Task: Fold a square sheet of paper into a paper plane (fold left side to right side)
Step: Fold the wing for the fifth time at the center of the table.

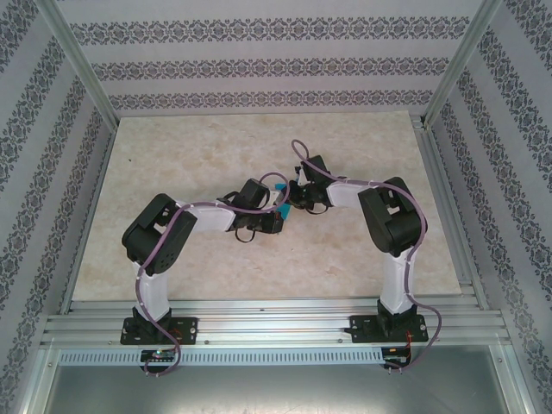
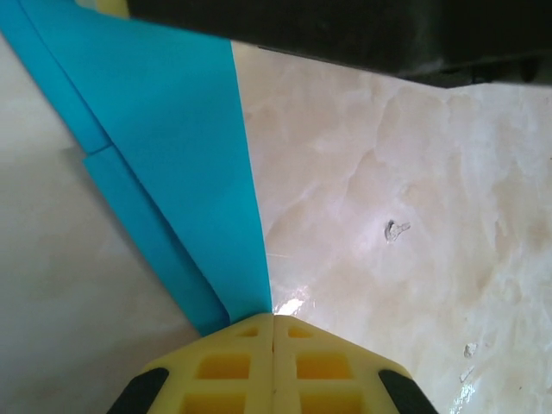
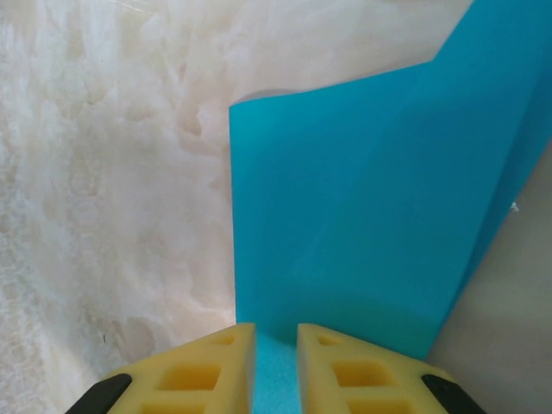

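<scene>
Yellow moulded fingers (image 2: 224, 371) of the left gripper (image 2: 273, 321), hollowed into a square grid with black at the outer shoulders, are pressed together on the sharp point of the paper (image 2: 172, 147). From that point the thin, smooth, matte cyan-blue sheet fans out into a long triangle, with a narrower layered flap along its left side and crisp edges. The right gripper (image 3: 276, 335) has the same yellow fingers standing a narrow gap apart; cyan shows in the gap, but whether they pinch it cannot be told. Ahead of them the paper rises as a broad panel, softly curved, with one diagonal crease. From above, it sits between both grippers over the middle of the glossy, cream marble-patterned table (image 1: 172, 155).
</scene>
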Robot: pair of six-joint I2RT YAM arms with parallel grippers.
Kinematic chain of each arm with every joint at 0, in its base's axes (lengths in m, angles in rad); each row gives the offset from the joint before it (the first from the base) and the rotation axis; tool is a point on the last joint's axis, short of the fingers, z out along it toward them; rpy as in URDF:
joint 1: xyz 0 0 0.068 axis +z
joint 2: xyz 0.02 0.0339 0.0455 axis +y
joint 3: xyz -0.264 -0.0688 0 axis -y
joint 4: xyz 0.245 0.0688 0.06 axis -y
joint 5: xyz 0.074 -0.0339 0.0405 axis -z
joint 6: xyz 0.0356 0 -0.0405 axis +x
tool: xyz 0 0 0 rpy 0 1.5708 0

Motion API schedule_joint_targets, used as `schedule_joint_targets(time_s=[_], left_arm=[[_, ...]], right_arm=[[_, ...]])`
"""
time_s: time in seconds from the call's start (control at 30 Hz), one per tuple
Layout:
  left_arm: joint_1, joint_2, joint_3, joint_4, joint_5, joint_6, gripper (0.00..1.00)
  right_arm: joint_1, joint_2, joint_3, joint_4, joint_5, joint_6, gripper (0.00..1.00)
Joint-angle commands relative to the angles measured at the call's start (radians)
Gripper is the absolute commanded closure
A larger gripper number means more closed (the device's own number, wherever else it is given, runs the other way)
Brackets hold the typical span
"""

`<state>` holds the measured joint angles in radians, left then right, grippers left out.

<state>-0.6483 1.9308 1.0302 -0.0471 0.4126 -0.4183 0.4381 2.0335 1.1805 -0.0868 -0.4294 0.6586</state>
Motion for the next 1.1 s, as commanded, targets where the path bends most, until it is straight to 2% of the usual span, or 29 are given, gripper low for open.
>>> schedule_joint_targets(time_s=[0.0, 0.37, 0.77, 0.93, 1.07], left_arm=[[-0.033, 0.023, -0.094, -0.244, -0.023, 0.030, 0.98], [-0.073, -0.042, -0.179, -0.278, -0.023, 0.018, 0.98], [-0.080, -0.174, -0.290, -0.242, 0.007, -0.041, 0.98], [-0.046, -0.268, -0.235, -0.245, 0.036, -0.051, 0.98], [-0.001, -0.270, -0.148, -0.200, 0.097, -0.058, 0.98]], right_arm=[[-0.002, 0.046, 0.011, -0.071, 0.069, -0.005, 0.80], [-0.010, 0.063, 0.035, -0.108, 0.068, -0.024, 0.80], [-0.010, 0.064, 0.041, -0.116, 0.071, -0.028, 0.80], [-0.009, 0.062, 0.031, -0.097, 0.057, -0.024, 0.80], [-0.006, 0.060, 0.028, -0.087, 0.051, -0.020, 0.80]])
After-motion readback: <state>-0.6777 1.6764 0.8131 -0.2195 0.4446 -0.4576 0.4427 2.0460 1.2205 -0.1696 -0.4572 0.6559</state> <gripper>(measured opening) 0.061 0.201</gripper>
